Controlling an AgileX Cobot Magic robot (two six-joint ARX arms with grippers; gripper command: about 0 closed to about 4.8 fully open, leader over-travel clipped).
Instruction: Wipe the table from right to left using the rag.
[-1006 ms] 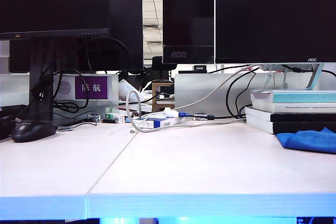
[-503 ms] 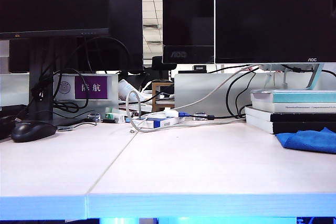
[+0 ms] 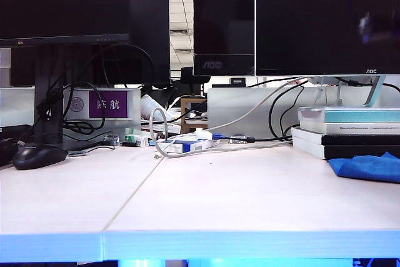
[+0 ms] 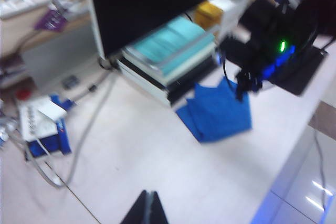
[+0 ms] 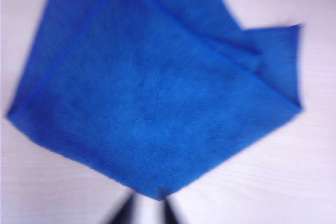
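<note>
Here, rag: the soft bright-blue terry rag (image 3: 369, 167) lies folded and a little rumpled on the far right of the table, just in front of the book stack; it shows again in the left wrist view (image 4: 216, 113) and fills the right wrist view (image 5: 152, 98).
Table: the wide flat white table (image 3: 237, 192) has a thin seam between its 2 panels and a pale front edge.
Right gripper: the right gripper (image 5: 146, 212) hangs above the rag, its 2 dark fingertips (image 5: 123, 214) parted by a narrow gap with nothing between them; from the left wrist view, the dark arm with a green light (image 4: 273, 40) stands over the rag's far edge.
Left gripper: the left gripper (image 4: 146, 209) sits above bare table well apart from the rag; its 2 dark tips meet, pressed together, holding nothing.
Books: a stack of white and black books (image 3: 350, 132) topped by a pale teal-covered one rests under the right monitor.
Other items: a black computer mouse (image 3: 39, 155) sits on the left panel; a small white-and-blue box with cables (image 3: 187, 145) lies at the back near the seam.
</note>
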